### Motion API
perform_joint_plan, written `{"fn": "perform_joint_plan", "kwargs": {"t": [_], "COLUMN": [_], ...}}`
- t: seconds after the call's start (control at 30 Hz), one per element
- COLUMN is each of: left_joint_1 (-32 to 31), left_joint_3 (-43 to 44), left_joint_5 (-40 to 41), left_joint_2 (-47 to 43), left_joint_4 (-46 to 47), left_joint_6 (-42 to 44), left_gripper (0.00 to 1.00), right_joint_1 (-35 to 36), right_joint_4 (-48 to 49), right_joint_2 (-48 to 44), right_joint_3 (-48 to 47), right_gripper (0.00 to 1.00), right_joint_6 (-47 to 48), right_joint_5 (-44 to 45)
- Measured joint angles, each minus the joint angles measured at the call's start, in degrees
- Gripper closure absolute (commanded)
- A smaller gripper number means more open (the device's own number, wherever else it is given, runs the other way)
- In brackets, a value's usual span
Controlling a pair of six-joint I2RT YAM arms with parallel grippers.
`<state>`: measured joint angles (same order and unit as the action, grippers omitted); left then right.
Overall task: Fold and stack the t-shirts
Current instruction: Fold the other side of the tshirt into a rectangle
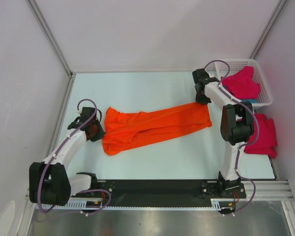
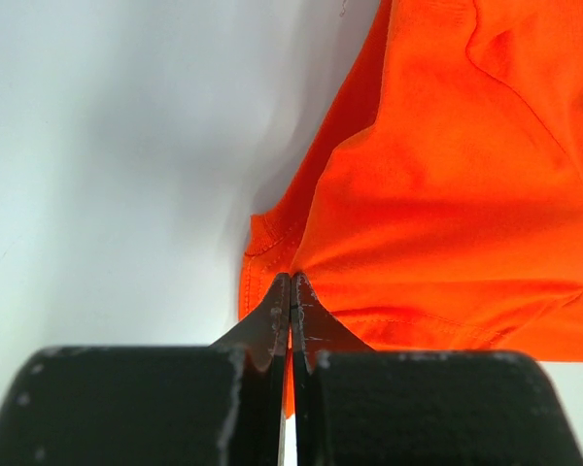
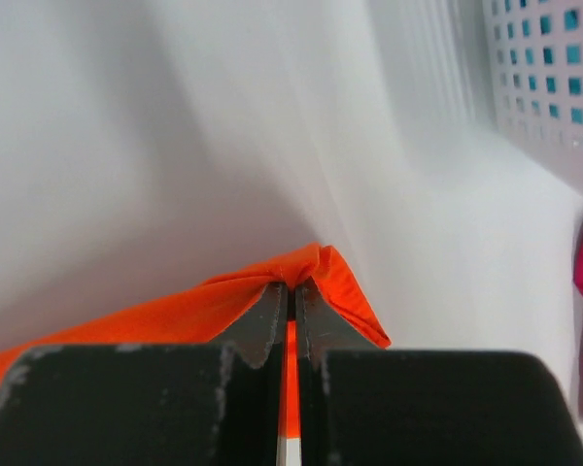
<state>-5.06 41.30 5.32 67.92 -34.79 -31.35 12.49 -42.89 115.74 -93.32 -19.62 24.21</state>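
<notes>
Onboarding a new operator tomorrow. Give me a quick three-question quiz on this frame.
1. True or false: the left gripper and the right gripper are each shut on the orange shirt.
2. Where does the basket stand? A: far right corner. B: far left corner. C: centre of the table.
3. Where do the two magenta shirts lie?

Key: 1 true, one gripper at each end. 2 A. 3 One in the basket, one on the table just on the near side of it.
</notes>
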Motion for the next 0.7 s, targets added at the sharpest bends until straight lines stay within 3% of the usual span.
{"fn": "perform_joint_plan", "kwargs": {"t": [0.17, 0.3, 0.5, 0.57, 0.67, 0.7], "left_joint_1": [0.0, 0.0, 0.0, 0.0, 0.0, 0.0], "left_joint_3": [0.0, 0.0, 0.0, 0.0, 0.0, 0.0], "left_joint_5": [0.0, 0.0, 0.0, 0.0, -0.5, -0.8], "left_joint_2": [0.0, 0.0, 0.0, 0.1, 0.5, 0.6], "left_joint_4": [0.0, 0.0, 0.0, 0.0, 0.1, 0.2], "left_joint_6": [0.0, 0.0, 0.4, 0.4, 0.3, 0.4], "left_gripper": [1.0, 1.0, 0.98, 0.93, 0.77, 0.62], "right_joint_1": [0.0, -0.2, -0.3, -0.3, -0.2, 0.0], "right_joint_4": [-0.1, -0.3, -0.4, -0.5, -0.6, -0.6], "right_joint_2": [2.0, 3.6, 4.3, 4.3, 4.2, 4.1], "right_joint_3": [-2.8, -2.8, -1.1, -1.0, -1.0, -1.0], "right_gripper": [0.97, 0.59, 0.52, 0.52, 0.52, 0.52], "right_joint_6": [0.2, 0.1, 0.2, 0.2, 0.2, 0.1], "right_joint_5": [0.7, 0.7, 1.1, 1.2, 1.3, 1.3]}}
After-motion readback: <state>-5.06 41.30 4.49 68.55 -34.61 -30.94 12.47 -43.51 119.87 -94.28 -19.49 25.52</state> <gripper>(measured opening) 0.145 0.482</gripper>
